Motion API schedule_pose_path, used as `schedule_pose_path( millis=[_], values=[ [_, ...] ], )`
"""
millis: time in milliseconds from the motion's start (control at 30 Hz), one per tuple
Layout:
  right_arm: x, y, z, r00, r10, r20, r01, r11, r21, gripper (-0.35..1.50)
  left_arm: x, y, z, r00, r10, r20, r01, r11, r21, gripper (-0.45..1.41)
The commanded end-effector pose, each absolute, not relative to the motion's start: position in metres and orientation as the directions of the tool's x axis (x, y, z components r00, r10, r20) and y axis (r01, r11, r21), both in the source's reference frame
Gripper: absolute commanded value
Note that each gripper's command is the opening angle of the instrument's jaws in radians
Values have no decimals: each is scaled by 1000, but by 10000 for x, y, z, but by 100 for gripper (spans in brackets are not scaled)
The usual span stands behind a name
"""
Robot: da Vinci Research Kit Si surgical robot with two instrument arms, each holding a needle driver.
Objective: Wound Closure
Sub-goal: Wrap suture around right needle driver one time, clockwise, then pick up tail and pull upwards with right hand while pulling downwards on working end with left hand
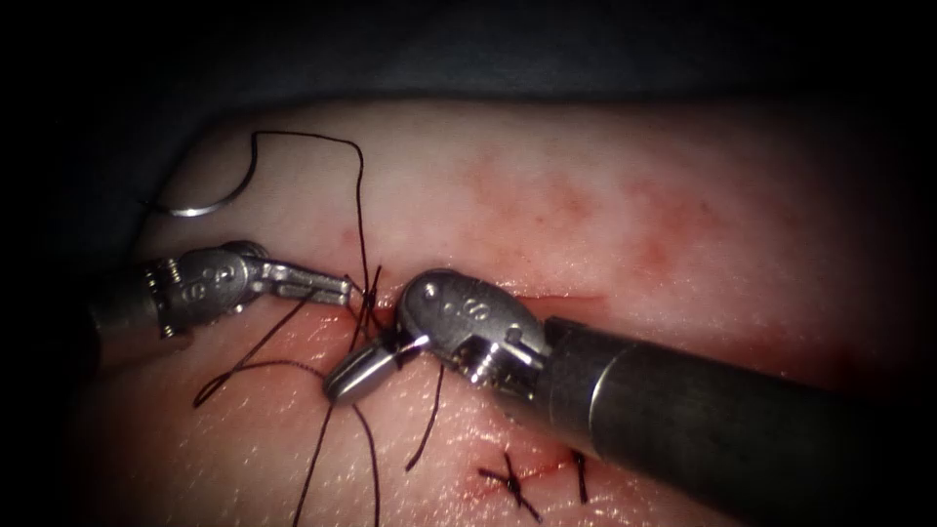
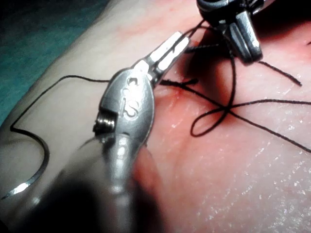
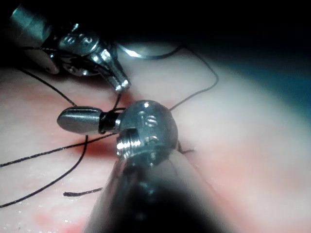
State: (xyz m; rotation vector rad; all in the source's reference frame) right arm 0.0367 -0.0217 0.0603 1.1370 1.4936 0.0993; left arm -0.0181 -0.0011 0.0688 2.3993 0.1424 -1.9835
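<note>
Right pincer [image 1: 356, 374] closed with thread [image 1: 361, 210] looped round it; left pincer [image 1: 342, 287] clamps thread; needle [image 1: 210, 200] lies free.

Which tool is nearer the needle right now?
Left. The left tool sits just below the needle lying free on the tissue; the right tool is farther, down by the cut.
</note>
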Motion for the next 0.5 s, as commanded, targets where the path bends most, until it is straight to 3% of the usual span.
schedule_pose_path(
  millis=[33,167,200,267,333,367,433,467,500],
  values=[
    [378,-217,609,197,640,-743,603,518,607,-35,-188,-7,690,191,51,-980,91,-995,-34,-45],
    [376,-220,614,261,541,-799,664,501,556,-35,-190,-10,688,187,47,-981,94,-995,-30,-45],
    [375,-220,616,271,523,-808,674,496,547,-27,-191,-12,688,185,46,-982,97,-995,-28,-45],
    [369,-221,619,305,479,-823,696,477,536,4,-191,-14,689,181,43,-983,101,-995,-25,-45],
    [363,-222,621,326,434,-840,705,480,522,9,-191,-16,689,177,47,-983,108,-994,-28,-45],
    [360,-222,623,340,411,-846,709,479,518,31,-191,-17,689,174,52,-983,112,-993,-32,-45],
    [356,-223,624,344,389,-854,715,481,507,52,-191,-19,689,174,50,-984,112,-993,-31,-45],
    [354,-224,625,346,379,-858,718,482,502,76,-191,-19,690,172,50,-984,115,-993,-30,-45],
    [352,-225,626,348,375,-859,719,481,501,84,-191,-19,690,172,49,-984,115,-993,-30,-45]
  ],
)
